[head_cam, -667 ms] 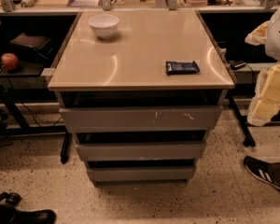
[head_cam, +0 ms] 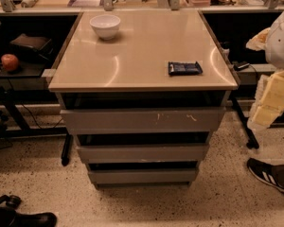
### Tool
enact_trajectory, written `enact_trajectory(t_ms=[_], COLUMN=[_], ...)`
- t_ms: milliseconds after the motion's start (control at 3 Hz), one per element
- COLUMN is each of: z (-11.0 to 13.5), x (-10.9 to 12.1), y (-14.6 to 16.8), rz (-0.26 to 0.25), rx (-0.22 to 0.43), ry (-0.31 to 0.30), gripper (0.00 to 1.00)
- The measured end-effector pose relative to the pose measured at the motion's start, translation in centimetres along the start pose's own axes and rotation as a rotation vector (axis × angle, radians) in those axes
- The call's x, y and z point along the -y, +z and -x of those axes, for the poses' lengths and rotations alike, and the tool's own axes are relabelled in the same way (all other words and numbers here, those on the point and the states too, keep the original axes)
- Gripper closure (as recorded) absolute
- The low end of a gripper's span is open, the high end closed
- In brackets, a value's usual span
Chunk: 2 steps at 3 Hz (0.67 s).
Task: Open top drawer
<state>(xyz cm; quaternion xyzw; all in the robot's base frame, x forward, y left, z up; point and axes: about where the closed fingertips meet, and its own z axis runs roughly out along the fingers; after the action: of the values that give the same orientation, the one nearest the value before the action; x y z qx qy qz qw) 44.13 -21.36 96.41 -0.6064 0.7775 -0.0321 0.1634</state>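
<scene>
The top drawer point(head_cam: 142, 120) is the widest grey front just under the beige tabletop point(head_cam: 142, 56), with pale scuff marks right of centre. It looks pushed in, and a dark gap runs above it. Two narrower grey drawer fronts point(head_cam: 143, 153) sit below it. My white and cream arm comes in at the right edge, and the gripper point(head_cam: 267, 112) hangs beside the cabinet's right side, apart from the drawer.
A white bowl point(head_cam: 105, 25) and a dark blue snack packet point(head_cam: 184, 68) lie on the tabletop. A red apple point(head_cam: 9, 61) rests on a shelf at left. A person's shoe point(head_cam: 270, 174) stands at lower right, and a dark object point(head_cam: 19, 216) lies at lower left on the speckled floor.
</scene>
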Motion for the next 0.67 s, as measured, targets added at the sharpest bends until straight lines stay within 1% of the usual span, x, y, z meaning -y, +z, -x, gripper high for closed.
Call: enact_trajectory(t_ms=[333, 667], z=[-0.4, -1.1], x=[-1.3, -4.6], y=[3.8, 10.2], rz=[0.012, 0.042], rx=[0.054, 0.123], ry=[-0.015, -0.024], gripper=[0.00, 0.00])
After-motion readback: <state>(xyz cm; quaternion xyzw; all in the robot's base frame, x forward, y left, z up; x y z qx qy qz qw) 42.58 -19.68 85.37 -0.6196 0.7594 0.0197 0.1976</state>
